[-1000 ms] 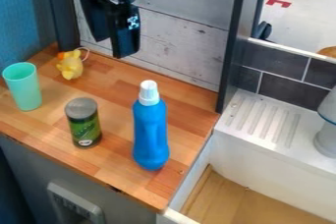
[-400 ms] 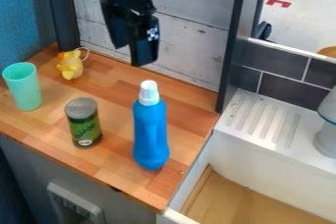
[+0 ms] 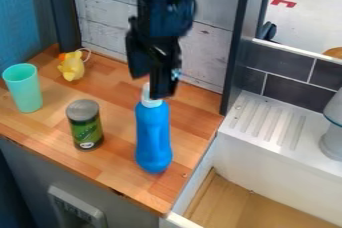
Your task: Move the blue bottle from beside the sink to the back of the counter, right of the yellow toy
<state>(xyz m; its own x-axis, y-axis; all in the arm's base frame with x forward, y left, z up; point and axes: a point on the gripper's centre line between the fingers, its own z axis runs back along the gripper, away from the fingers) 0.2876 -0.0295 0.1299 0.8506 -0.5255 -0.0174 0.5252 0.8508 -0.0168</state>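
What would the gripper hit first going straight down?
Probably the white cap of the blue bottle: the gripper points down and overlaps it in view.

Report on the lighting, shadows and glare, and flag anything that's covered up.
Camera view: light looks soft and fairly even across the wooden counter, with no harsh glare on it; the white ledge looks bright; the black arm and gripper are so dark that little surface detail reads; the gripper covers part of the white cap on the blue bottle.
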